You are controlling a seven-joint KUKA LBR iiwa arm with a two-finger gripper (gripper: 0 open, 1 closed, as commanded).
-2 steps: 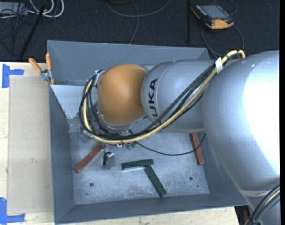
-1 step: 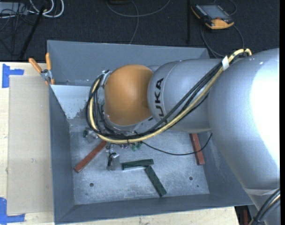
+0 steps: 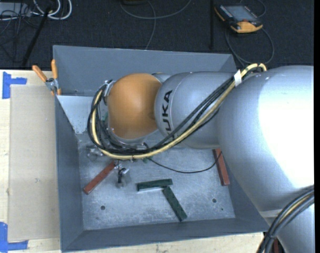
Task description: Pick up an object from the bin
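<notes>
Item: reddish-brown stick (image 3: 99, 178), on bin (image 3: 69, 194) floor, upper end just beside the gripper (image 3: 120, 174), long axis slanting down-left from it; gripper apparently low over that end, open or closed not discernible.

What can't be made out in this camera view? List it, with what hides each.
- Gripper: mostly under the orange wrist cover; its state unreadable.
- Brown stick at right: upper end behind the arm.
- Far half of the bin floor: covered by the arm.

Bright, even light — soft shadows
</notes>
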